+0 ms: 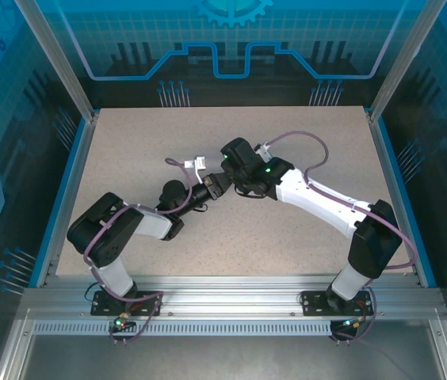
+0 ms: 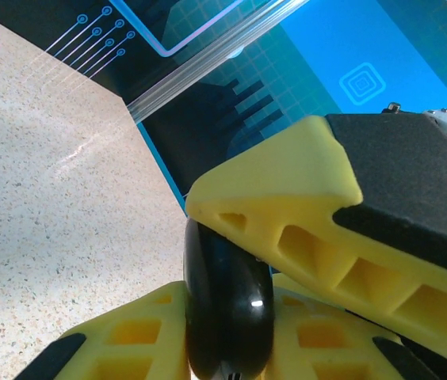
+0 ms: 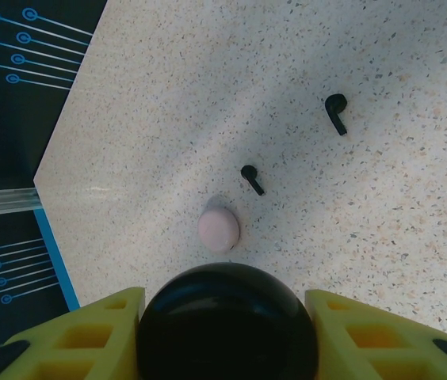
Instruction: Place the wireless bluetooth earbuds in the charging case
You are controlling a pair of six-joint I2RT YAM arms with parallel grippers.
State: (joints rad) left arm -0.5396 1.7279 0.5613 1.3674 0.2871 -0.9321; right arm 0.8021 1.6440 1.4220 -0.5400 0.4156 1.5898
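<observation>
The left gripper point(image 2: 227, 336) and right gripper point(image 3: 225, 305) both clenched the black case point(image 3: 227, 336), bottom centre; two earbuds point(image 3: 336, 112) lay above, rightward.

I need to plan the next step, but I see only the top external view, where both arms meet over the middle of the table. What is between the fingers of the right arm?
Observer: The right gripper holds a black round case between its fingers; the right wrist view shows it.
Operator: And the other arm?
Observer: In the left wrist view, the left gripper has its fingers closed on the same case, seen edge-on.
Operator: Are any earbuds outside the case?
Observer: Yes, two black earbuds lie loose on the table, beyond the case.
</observation>
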